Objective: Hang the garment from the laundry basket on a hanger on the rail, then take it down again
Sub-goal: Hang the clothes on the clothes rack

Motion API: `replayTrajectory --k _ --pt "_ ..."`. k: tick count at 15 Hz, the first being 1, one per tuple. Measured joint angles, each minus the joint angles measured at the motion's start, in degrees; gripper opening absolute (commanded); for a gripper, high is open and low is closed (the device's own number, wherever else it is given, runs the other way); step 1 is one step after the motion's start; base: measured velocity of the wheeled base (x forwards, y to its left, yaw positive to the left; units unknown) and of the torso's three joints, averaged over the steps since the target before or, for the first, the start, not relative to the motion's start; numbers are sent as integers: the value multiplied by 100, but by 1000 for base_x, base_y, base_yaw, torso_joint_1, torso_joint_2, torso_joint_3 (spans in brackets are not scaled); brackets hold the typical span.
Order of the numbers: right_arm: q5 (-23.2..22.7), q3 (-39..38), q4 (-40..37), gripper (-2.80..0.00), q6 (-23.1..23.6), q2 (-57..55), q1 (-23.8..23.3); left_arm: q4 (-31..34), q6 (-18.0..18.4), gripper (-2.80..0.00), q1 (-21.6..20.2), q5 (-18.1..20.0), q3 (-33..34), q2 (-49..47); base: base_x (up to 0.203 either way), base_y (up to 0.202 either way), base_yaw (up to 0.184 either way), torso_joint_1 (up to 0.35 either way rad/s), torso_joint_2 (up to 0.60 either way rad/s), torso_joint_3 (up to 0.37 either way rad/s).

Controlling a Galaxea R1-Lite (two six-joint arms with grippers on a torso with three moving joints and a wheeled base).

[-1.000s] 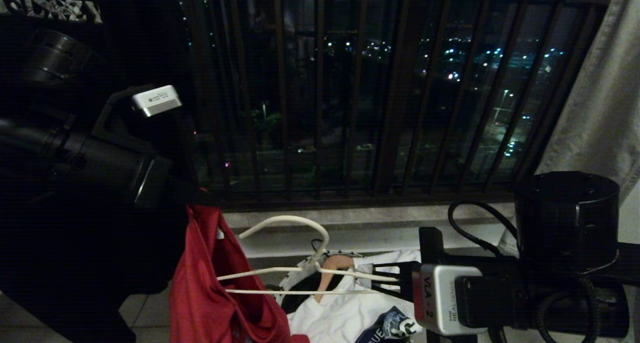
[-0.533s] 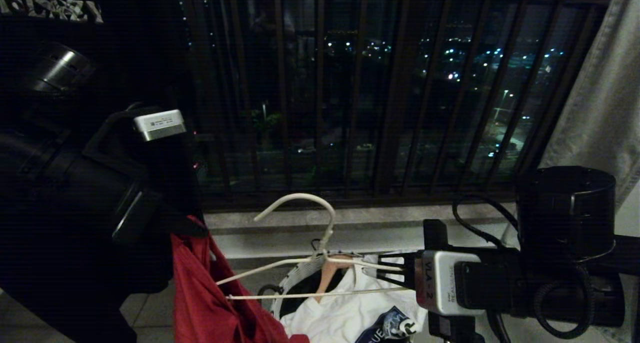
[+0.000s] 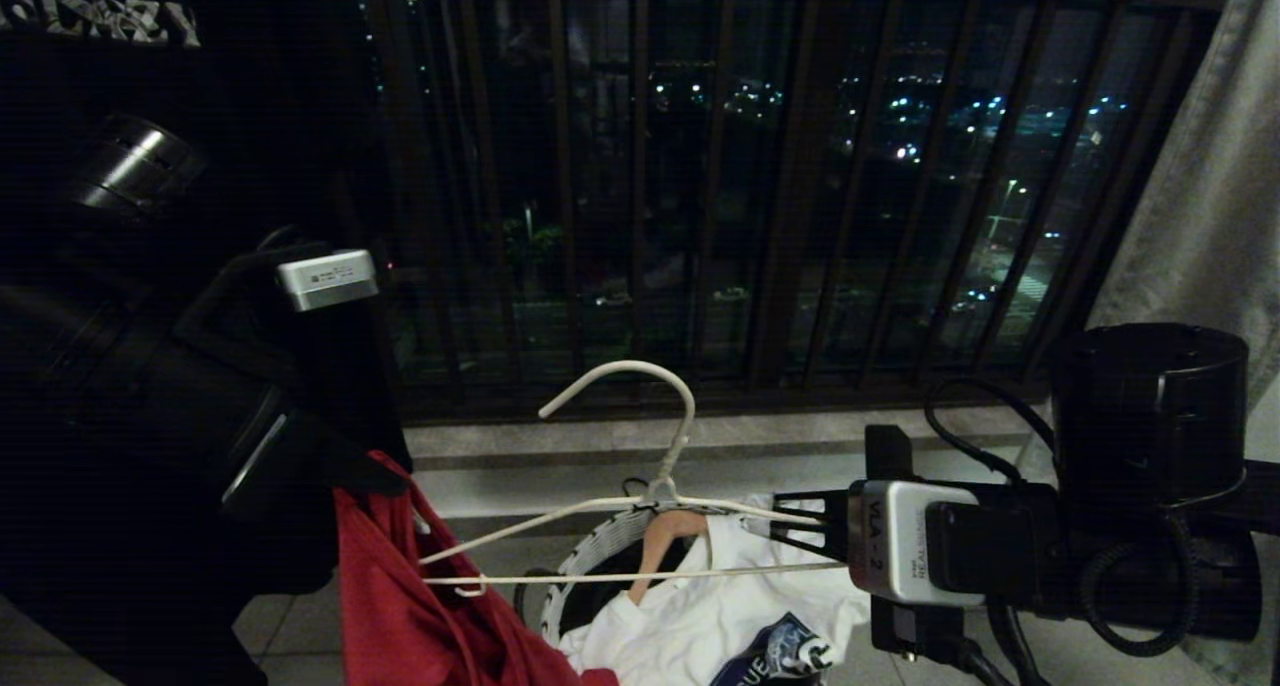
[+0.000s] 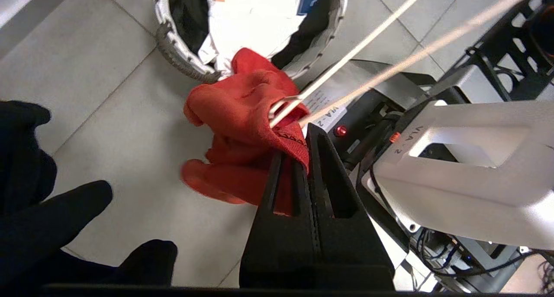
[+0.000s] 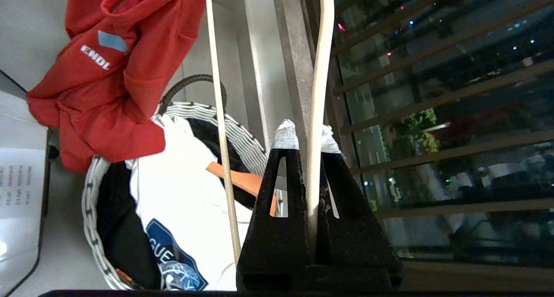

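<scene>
The red garment (image 3: 400, 606) hangs bunched at lower left, over the floor beside the laundry basket (image 3: 590, 556). My left gripper (image 4: 298, 147) is shut on a fold of its neckline, seen in the left wrist view. The white wire hanger (image 3: 640, 575) is held level over the basket, hook upward. My right gripper (image 3: 795, 526) is shut on the hanger's right shoulder wire (image 5: 318, 72). The hanger's left tip (image 4: 281, 113) pokes into the red cloth (image 4: 233, 111). The rail is out of view.
The basket holds a white T-shirt (image 3: 700, 626) with a dark print, black cloth and a wooden hanger (image 3: 665, 536). Dark window bars (image 3: 700, 216) and a stone ledge (image 3: 720, 436) stand behind. A curtain (image 3: 1200, 216) hangs right. My base (image 4: 454, 167) is below the left gripper.
The hanger's hook has swung up from lying flat to upright, and its left tip has dipped. My left wrist has sunk and rolled with the red cloth. The right gripper shifted slightly right.
</scene>
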State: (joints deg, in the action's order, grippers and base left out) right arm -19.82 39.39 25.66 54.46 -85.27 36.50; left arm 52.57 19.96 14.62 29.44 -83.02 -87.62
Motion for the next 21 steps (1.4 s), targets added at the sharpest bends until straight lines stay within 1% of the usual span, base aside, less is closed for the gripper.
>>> replayTrajectory --k 3,5,8,9,11,14,15,16,17,21 --pt "0 -69 0 -280 15 16 127 -1 138 -280 -57 -8 -2 -117 0 0 0 0 0 0" --pt "10 -87 0 -280 11 25 292 -15 211 -280 -138 -25 0 -184 0 0 0 0 0 0" --pt "34 -135 -9 -280 9 58 508 -20 264 -280 -208 -337 5 -239 0 0 0 0 0 0" --pt "36 -128 -9 -280 9 62 512 -16 370 -280 -257 -358 18 -236 0 0 0 0 0 0" --pt "32 -72 -15 -280 9 68 473 -12 727 -280 -383 -349 120 -215 0 0 0 0 0 0" --pt "28 -67 -12 -280 1 66 550 -23 925 -280 -439 -265 218 -199 0 0 0 0 0 0" --pt "19 -24 -11 -280 -2 62 567 -54 1027 -280 -449 -147 272 -198 0 0 0 0 0 0" --pt "8 8 -11 -280 -11 57 584 -126 1104 -280 -456 76 347 -196 0 0 0 0 0 0" --pt "1 35 -12 -280 -22 51 617 -212 1148 -280 -456 337 423 -188 0 0 0 0 0 0" --pt "-21 103 -11 -280 -102 16 785 -374 1280 -280 -456 1015 633 -115 0 0 0 0 0 0"
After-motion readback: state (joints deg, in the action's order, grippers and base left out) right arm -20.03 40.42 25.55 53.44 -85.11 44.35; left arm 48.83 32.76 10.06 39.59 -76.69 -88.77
